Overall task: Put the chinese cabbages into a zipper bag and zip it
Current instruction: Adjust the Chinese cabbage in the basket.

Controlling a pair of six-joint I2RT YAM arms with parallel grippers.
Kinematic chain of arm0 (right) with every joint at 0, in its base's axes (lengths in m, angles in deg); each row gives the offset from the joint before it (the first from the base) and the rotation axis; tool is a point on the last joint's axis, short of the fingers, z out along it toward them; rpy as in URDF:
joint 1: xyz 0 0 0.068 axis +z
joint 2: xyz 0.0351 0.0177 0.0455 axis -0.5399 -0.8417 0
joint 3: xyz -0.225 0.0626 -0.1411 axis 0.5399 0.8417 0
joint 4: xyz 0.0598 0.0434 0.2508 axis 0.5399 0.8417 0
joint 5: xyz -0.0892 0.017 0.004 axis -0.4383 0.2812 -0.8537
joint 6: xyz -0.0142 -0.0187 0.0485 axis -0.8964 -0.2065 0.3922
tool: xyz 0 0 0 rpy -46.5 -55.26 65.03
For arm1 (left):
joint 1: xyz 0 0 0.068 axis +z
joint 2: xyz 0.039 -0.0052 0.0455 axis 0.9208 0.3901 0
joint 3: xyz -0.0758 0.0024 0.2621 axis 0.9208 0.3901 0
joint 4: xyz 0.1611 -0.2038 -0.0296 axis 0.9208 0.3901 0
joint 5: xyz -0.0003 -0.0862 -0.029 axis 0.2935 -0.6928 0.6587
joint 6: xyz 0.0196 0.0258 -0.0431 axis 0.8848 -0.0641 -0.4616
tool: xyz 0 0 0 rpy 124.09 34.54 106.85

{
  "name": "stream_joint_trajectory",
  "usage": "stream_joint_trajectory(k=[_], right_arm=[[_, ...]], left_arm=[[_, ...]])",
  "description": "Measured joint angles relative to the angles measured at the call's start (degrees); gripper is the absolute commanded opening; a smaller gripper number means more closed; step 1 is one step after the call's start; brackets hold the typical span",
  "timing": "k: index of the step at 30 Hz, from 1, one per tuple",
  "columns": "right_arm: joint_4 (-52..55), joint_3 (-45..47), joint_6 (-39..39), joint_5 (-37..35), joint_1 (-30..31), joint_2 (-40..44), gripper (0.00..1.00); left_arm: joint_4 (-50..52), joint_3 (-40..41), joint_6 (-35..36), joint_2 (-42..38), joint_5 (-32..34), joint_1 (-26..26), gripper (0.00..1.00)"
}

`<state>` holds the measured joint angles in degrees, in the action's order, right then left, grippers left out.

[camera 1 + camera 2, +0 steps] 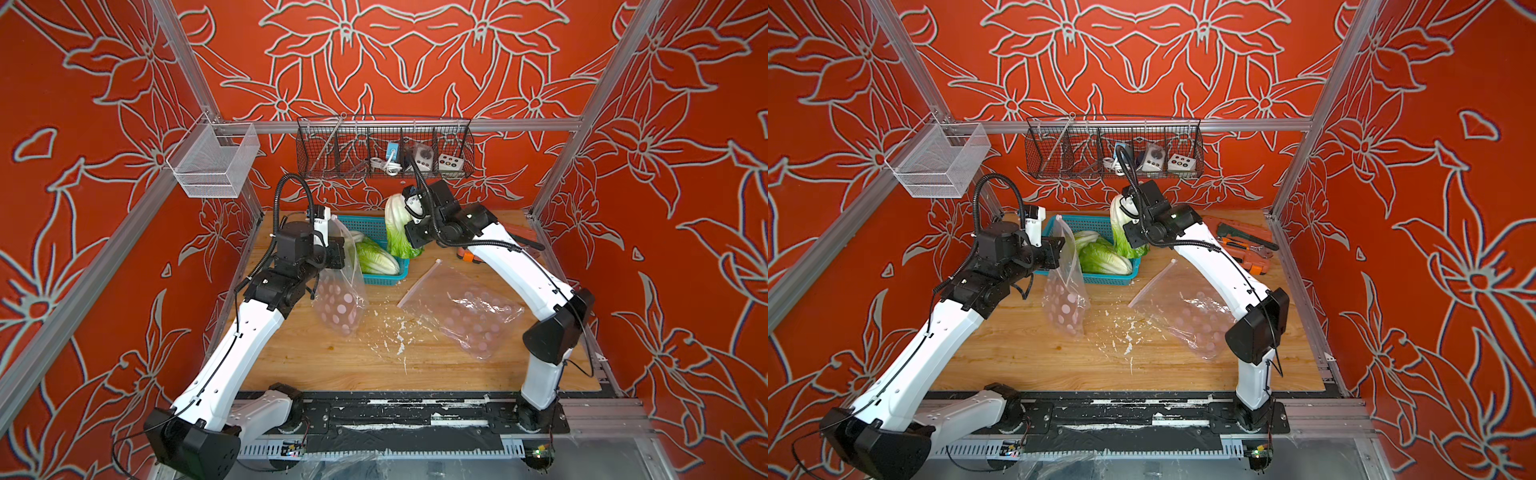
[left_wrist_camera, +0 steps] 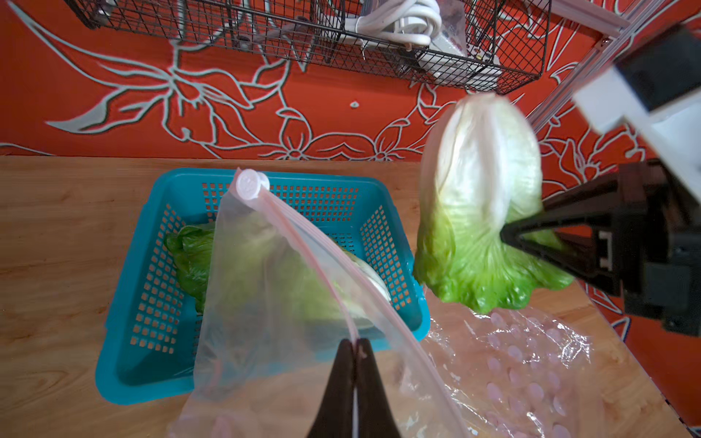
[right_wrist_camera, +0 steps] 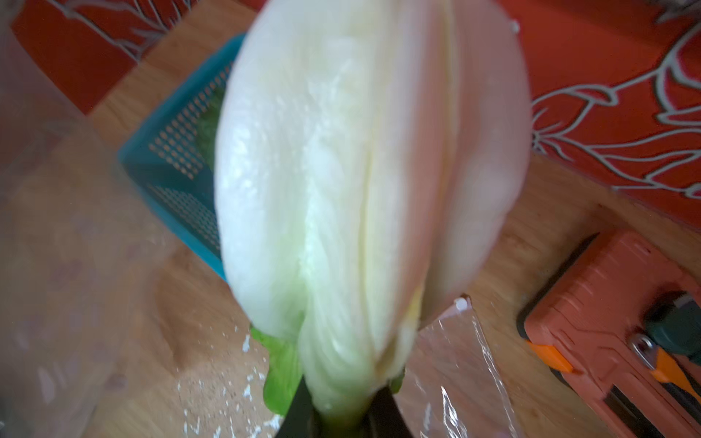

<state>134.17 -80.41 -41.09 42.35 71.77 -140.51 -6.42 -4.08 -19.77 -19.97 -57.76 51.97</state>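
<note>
Right tool [image 3: 341,411] grips a cabbage [image 1: 397,226] (leaves down) — aloft.

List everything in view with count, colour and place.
table: one, light wood, centre.
teal basket: one, teal, table's back.
held chinese cabbage: one, white-green, airborne beside teal basket.
other chinese cabbages: two, green-white, lying in teal basket.
held zipper bag: one, clear, pink-dotted, hanging before teal basket.
flat zipper bag: one, clear, pink-dotted, lying on table.
tool case: one, orange, table's back right.
wire basket: one, black, back rail.
mesh basket: one, silver, left rail.
left end effector: one, black, shut on held zipper bag.
right end effector: one, black, shut on held chinese cabbage.
</note>
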Motion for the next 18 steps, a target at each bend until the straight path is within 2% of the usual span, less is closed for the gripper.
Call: stream_joint_trajectory(k=[5, 8, 14, 18], right_arm=[[8.81, -3.89, -3.13, 0.17, 0.83, -7.74, 0.24], [10.43, -11.80, -4.04, 0.52, 1.33, -15.02, 0.25], [14.56, -37.29, -4.96, 1.25, 1.84, -31.52, 0.54], [15.28, -36.96, -4.68, 1.40, 1.97, -32.17, 0.68]], left_arm=[[0.13, 0.00, -0.22, 0.04, -0.07, 0.00, 0.00], [0.15, 0.02, -0.63, 0.04, -0.28, 0.00, 0.00], [-0.07, 1.40, -1.88, -0.44, -0.74, 0.00, 0.00], [-0.15, 2.69, -2.60, -0.55, -1.14, 0.00, 0.00]])
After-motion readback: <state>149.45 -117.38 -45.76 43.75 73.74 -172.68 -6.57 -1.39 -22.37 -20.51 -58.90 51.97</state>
